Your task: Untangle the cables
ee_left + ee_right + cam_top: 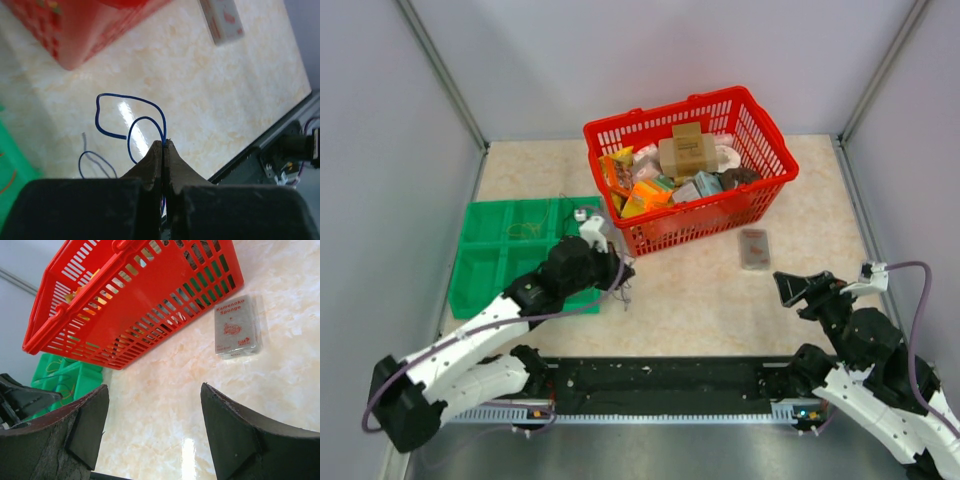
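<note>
My left gripper (164, 142) is shut on a thin blue cable (131, 99) that loops out above its tips over the marble table. A second blue strand (94, 156) and a short grey strand (84, 139) lie to its left. In the top view the left gripper (622, 268) sits just left of the red basket's front corner, with faint strands (628, 293) below it. More thin wires (527, 229) lie in the green tray (480, 266). My right gripper (155, 390) is open and empty over bare table; in the top view the right gripper (788, 287) is at the right.
A red basket (764, 130) full of packaged goods stands at the back centre and shows in the right wrist view (125, 295). A wrapped sponge packet (754, 248) lies to its right front, also in the right wrist view (237, 327). A black rail (660, 385) runs along the near edge.
</note>
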`<action>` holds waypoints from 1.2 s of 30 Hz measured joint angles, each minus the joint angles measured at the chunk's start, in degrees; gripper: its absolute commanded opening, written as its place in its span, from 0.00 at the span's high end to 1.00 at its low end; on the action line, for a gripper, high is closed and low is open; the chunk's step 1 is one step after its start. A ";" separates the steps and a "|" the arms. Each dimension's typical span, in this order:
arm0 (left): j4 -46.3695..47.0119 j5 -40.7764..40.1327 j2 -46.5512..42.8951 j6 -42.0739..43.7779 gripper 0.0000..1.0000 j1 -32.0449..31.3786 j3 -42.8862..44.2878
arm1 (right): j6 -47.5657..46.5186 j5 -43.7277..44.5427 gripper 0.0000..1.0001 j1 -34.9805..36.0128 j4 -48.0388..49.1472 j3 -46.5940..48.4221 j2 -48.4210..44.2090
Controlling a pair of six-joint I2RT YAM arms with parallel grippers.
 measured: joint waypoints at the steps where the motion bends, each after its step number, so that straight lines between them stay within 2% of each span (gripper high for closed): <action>1: -0.15 0.07 -1.33 -0.59 1.00 2.38 -0.48 | 0.09 -0.02 0.26 0.00 0.00 0.00 0.00; 5: -4.13 0.52 -11.04 -3.06 1.00 16.31 -0.02 | 0.17 -0.02 0.26 0.00 0.02 0.00 0.00; 8: -8.09 0.42 -14.64 -3.32 1.00 26.84 5.62 | 0.17 -0.02 0.26 0.00 0.04 0.00 0.00; 14: -16.74 -10.75 -10.93 -2.38 1.00 40.46 23.30 | 0.15 -0.09 0.26 0.00 0.09 0.00 0.00; 18: -22.64 -19.02 -4.96 -4.70 1.00 49.83 28.85 | 0.09 -0.24 0.26 0.00 0.07 0.00 0.00; 22: -26.10 -21.86 -0.57 -9.33 1.00 59.89 26.82 | -0.04 -0.48 0.26 0.00 0.09 0.00 0.00; 25: -27.08 -21.81 1.36 -12.52 1.00 64.81 24.72 | -0.52 -0.66 0.26 0.00 0.09 0.00 0.00; 36: -23.91 -21.22 3.85 -24.26 1.00 71.54 14.12 | -2.62 -1.09 0.25 0.00 -0.02 0.42 0.00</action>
